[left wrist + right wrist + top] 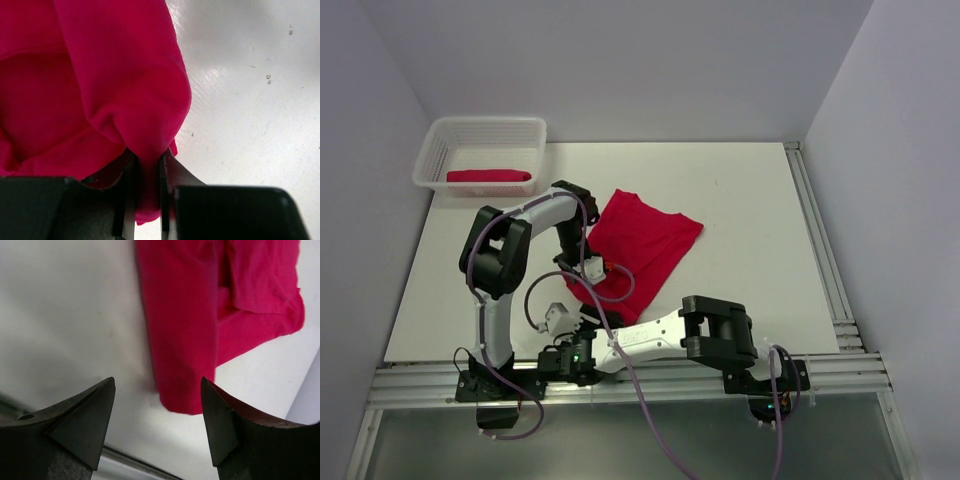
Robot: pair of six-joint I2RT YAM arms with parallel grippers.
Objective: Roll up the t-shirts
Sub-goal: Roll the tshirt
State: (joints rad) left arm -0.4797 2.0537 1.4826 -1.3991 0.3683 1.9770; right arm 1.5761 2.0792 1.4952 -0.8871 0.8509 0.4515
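Two crimson t-shirts are in play: the rolled t-shirt [490, 177] already lies in the white lattice basket [432, 150] at the far left corner of the table [750, 210]. The loose t-shirt [650, 235] lies partly spread towards the middle of the table, its near end bunched close to the near edge. The left gripper [148, 167] is clamped on a fold of that bunched cloth, which passes between its fingers and billows out ahead of it. The right gripper [157, 390] stands wide apart and holds nothing. It is low over bare table, with the shirt's narrow end just ahead, in line with the gap between its fingers and not touching them. To roll well, I judge the right gripper should take the hem beside the left, so that both turn the cloth evenly and tightly, not twisting one side.
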